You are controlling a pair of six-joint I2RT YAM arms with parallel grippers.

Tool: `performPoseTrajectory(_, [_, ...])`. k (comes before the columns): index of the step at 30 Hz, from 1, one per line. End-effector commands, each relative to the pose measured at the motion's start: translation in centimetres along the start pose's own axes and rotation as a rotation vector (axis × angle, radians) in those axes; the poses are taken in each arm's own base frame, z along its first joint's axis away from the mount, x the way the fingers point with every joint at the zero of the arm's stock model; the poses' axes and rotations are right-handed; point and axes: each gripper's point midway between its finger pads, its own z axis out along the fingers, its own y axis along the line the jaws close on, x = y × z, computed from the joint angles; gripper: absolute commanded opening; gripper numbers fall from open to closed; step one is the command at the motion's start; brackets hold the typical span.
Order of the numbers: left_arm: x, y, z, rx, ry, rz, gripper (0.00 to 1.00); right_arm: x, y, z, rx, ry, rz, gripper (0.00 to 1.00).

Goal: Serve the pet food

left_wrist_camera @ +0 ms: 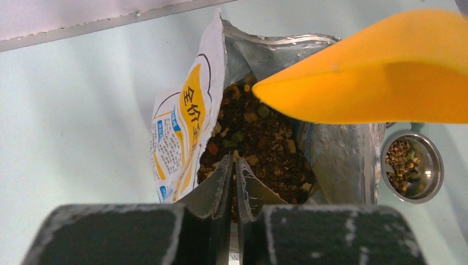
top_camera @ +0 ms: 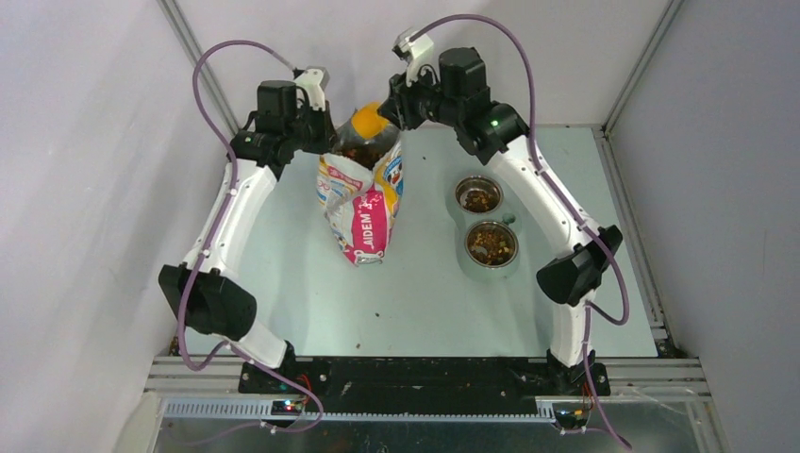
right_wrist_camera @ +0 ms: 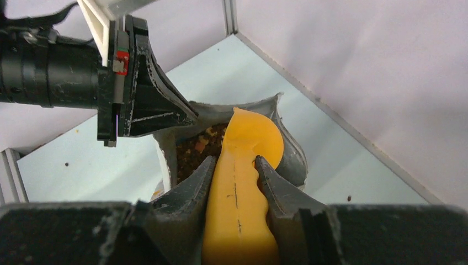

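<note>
Reaching in from both sides in the overhead view, the two white arms arch over the pale green table and meet above an upright white, yellow and pink printed bag. The left gripper sits at the bag's left rim. The right gripper comes from the right, carrying a yellow plastic scoop over the open mouth. The pet food, small brown and reddish kibble, shows as a dark heap inside that mouth. Well to the right stand two round steel bowls, the far bowl and the near bowl, just beside each other, each holding some kibble.

From the left wrist, the left gripper has its fingers pressed almost together, only a thin slit between them, pinching the near edge of the bag. Beyond them the pet food fills the foil-lined inside. The scoop hangs above the heap, tip pointing left; whether it touches the kibble I cannot tell. One of the steel bowls at the right holds a shallow layer.

From the right wrist, the right gripper is parted only as wide as the handle of the scoop, clamping it on both sides. The rounded end points away over the bag. The pet food shows left of the scoop. The left gripper meets the rim from the left.
</note>
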Motion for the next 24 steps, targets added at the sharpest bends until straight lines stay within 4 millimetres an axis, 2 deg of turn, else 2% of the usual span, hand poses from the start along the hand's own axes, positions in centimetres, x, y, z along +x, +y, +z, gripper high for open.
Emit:
performPoseTrajectory(1, [0.6, -0.3, 0.7, 0.029, 0.030, -0.036, 0.07, 3.8, -0.3, 1.9, 0.007, 0.091, 0.008, 0.00])
performPoseTrajectory(3, [0.4, -0.4, 0.9, 0.035, 0.028, -0.042, 0.02, 5.3, -0.2, 2.4, 0.010, 0.126, 0.034, 0.00])
performPoseTrajectory(7, [0.1, -0.5, 0.9, 0.042, 0.018, -0.054, 0.00, 7.0, -0.3, 3.9, 0.037, 0.156, 0.025, 0.00])
performPoseTrajectory(14, [-0.3, -0.8, 0.5, 0.049, 0.002, -0.050, 0.00, 8.8, -1.6, 6.5, 0.120, 0.162, 0.011, 0.00])
performPoseTrajectory(21, [0.1, -2.0, 0.5, 0.095, 0.007, -0.054, 0.00, 14.4, -2.8, 9.0, 0.140, 0.261, -0.003, 0.00])
performPoseTrajectory(24, [0.5, -2.4, 0.6, 0.110, 0.012, -0.060, 0.00, 16.8, -2.6, 9.6, 0.128, 0.310, -0.007, 0.00])
